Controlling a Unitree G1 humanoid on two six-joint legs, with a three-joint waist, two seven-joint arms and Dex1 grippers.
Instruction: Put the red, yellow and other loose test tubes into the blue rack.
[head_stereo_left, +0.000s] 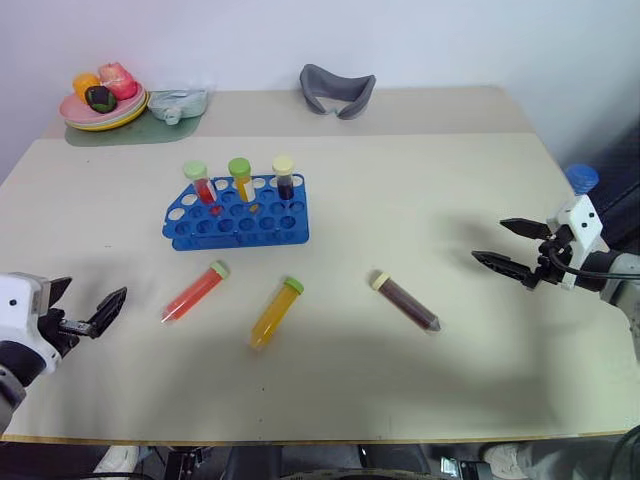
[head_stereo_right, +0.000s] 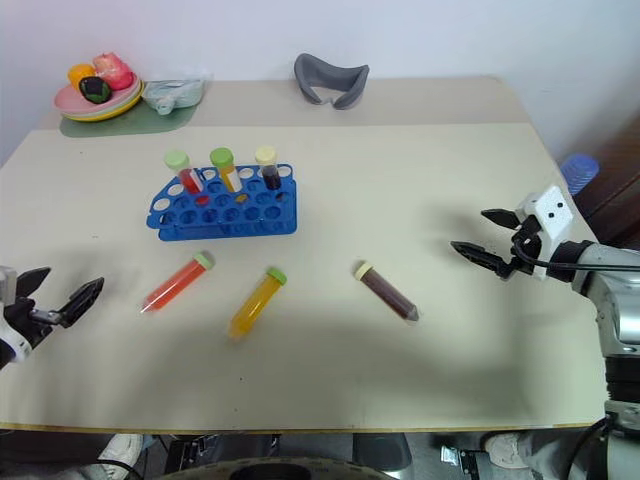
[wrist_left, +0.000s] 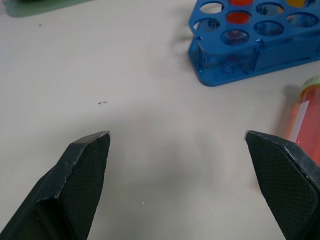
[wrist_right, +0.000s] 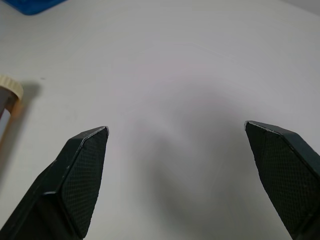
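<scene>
Now three loose tubes lie mid-table before the blue rack (head_stereo_left: 238, 212). Nearest the left gripper (head_stereo_left: 88, 311), fingers wide and empty, the red tube (head_stereo_left: 195, 291) slants away; the right gripper (head_stereo_left: 510, 248) gapes too.

no readable text, labels, brands or numbers that we can make out, white strip on the red tube (wrist_left: 300, 120) too blurred to read
</scene>
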